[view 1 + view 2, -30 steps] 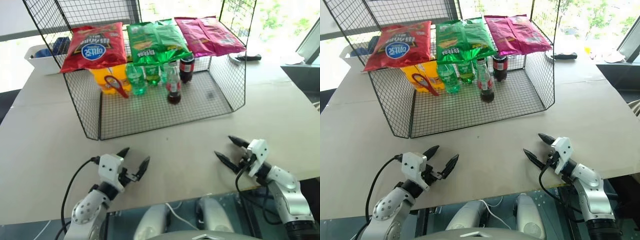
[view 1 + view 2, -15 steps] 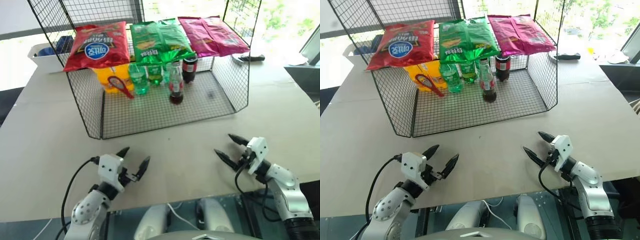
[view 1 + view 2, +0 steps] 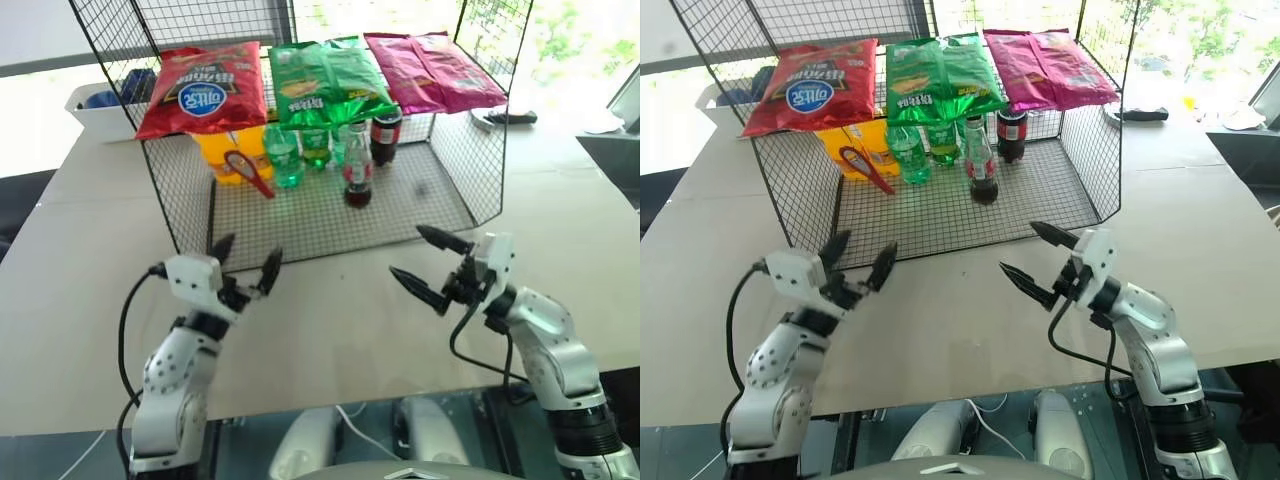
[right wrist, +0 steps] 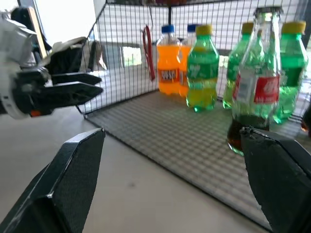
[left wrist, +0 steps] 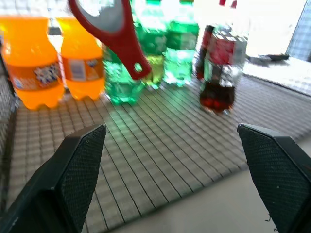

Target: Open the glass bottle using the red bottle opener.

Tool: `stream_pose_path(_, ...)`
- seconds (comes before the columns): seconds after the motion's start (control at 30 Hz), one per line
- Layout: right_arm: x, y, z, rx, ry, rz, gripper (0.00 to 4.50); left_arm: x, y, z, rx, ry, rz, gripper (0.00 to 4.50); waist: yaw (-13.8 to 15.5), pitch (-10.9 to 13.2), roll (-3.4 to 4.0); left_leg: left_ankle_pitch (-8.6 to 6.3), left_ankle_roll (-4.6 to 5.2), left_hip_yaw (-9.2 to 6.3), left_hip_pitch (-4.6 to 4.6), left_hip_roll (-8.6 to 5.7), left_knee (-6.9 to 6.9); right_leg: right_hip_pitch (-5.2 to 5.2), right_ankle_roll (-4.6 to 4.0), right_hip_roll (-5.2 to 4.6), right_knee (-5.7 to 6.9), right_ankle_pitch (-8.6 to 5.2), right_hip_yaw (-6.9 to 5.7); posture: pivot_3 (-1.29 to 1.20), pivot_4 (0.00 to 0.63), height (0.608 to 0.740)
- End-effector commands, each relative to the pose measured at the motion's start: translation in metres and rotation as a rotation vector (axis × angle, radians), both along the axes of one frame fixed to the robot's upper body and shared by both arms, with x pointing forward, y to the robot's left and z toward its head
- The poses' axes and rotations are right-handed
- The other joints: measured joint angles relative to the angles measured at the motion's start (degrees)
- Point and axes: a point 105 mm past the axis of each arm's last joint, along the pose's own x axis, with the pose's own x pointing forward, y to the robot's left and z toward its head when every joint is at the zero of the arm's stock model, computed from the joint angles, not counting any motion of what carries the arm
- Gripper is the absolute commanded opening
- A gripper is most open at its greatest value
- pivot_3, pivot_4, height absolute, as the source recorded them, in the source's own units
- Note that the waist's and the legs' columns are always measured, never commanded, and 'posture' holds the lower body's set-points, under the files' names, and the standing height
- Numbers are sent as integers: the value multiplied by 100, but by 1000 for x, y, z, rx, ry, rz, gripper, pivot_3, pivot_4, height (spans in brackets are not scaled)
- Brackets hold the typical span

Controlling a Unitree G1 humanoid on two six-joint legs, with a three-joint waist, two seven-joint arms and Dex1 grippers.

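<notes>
Wire rack (image 3: 470,190) stands on the pale bench (image 3: 90,270), open toward the robot, mesh floor inside; three snack bags lie across its top: red bag (image 3: 203,88), green bag (image 3: 325,80), magenta bag (image 3: 432,72).

Under the bags, on the mesh floor, a row of drinks; orange bottles (image 5: 29,68) at the robot's left end, green plastic bottles (image 3: 283,160) next to them, a dark cola bottle (image 3: 385,135) at the right end, near the back.

The glass bottle (image 3: 357,168) stands upright on the mesh, in front of the green ones and nearest the rack's open side; dark drink low inside, red label band, cap on.

The red bottle opener (image 3: 249,172) sits in front of the orange bottles, loop end up, handle slanting down toward the green bottles; whether it hangs or leans I cannot tell; well apart from the glass bottle, with a green bottle between.

Left pincer (image 3: 246,264) is raised above the bench just before the rack's front edge, fingers spread wide, grasping nothing; from its wrist the opener and the glass bottle both lie ahead.

Right pincer (image 3: 426,268) is likewise raised, released, fingers wide apart and empty, pointing forward and toward the robot's left; from its wrist the glass bottle (image 4: 255,82) stands close ahead, the left pincer off to one side.

A white bin (image 3: 100,105) sits behind the rack on the left; a dark object (image 3: 512,117) lies behind it on the right.
</notes>
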Motion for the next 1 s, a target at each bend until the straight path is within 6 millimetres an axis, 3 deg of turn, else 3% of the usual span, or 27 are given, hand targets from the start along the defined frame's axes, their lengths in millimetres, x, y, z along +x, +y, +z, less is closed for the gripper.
stream_pose_path(0.03, -6, 11, 25, 40, -56, 39, 4489, 13, 10, 15, -33, -54, 59, 4500, -4, 0, 0, 0, 1, 1, 0, -2, 0, 0, -1, -1, -1, 1, 0, 0, 150, 734)
stream_pose_path(0.13, -9, 20, 36, 62, -70, 65, 4489, 27, 16, 26, -42, -82, 74, 4500, -15, -1, -1, 0, 1, 1, -10, -6, 0, -15, -2, -2, 0, 1, 0, 0, 150, 734)
stream_pose_path(0.37, -8, 25, 42, 63, -79, 75, 4489, 46, 26, 40, -59, -118, 101, 4500, -21, -2, -3, 1, 1, 6, -35, -7, 3, -47, -5, -2, 8, 3, 4, 0, 150, 734)
stream_pose_path(0.63, -8, 28, 42, 60, -83, 77, 4489, 72, 16, 51, -93, -153, 96, 4500, -20, -3, -5, 0, 1, -9, -66, -10, 64, -52, -18, 0, 25, 14, -15, 0, 150, 734)
stream_pose_path(0.9, -8, 28, 42, 59, -83, 72, 4489, 79, 10, 54, -104, -170, 74, 4500, -24, -4, -5, 0, 1, -12, -74, -11, 86, -55, -20, 0, 43, 16, -19, 0, 150, 734)
stream_pose_path(1.0, -8, 28, 41, 58, -81, 69, 4500, 79, 11, 54, -107, -175, 71, 3644, -23, -4, -5, 1, 1, -12, -75, -12, 86, -55, -21, -1, 43, 17, -18, 0, 150, 734)
